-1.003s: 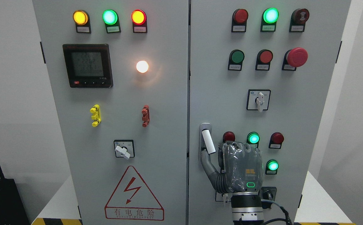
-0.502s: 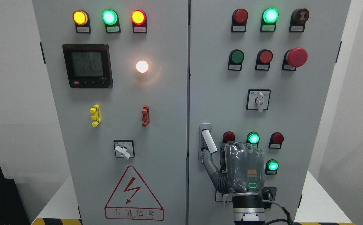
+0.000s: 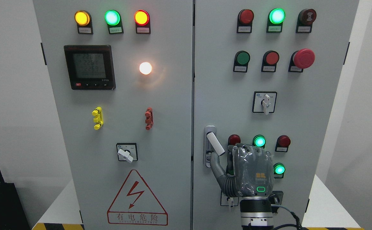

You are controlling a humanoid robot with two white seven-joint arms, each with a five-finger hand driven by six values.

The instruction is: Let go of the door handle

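Observation:
The white door handle (image 3: pixel 215 143) is swung out at a slant from its grey plate (image 3: pixel 210 129) at the left edge of the cabinet's right door (image 3: pixel 224 95). My right hand (image 3: pixel 227 153) comes up from the bottom edge with its back to the camera. Its thumb (image 3: pixel 216 163) points up-left and touches the handle's lower end. Its fingers (image 3: pixel 249 150) curl toward the door just right of that end, so the handle's tip sits between thumb and fingers. The left arm is out of view.
Red and green lamps (image 3: pixel 259 141) sit right above and beside my hand. A rotary switch (image 3: pixel 265 102) is higher up and a key lock (image 3: pixel 274 198) is by my wrist. The left door (image 3: pixel 125 111) carries a meter, lamps, a switch and a warning triangle.
My right hand has shifted a little right. Its thumb tip has stayed at the handle's lower end, and that end has swung slightly further right.

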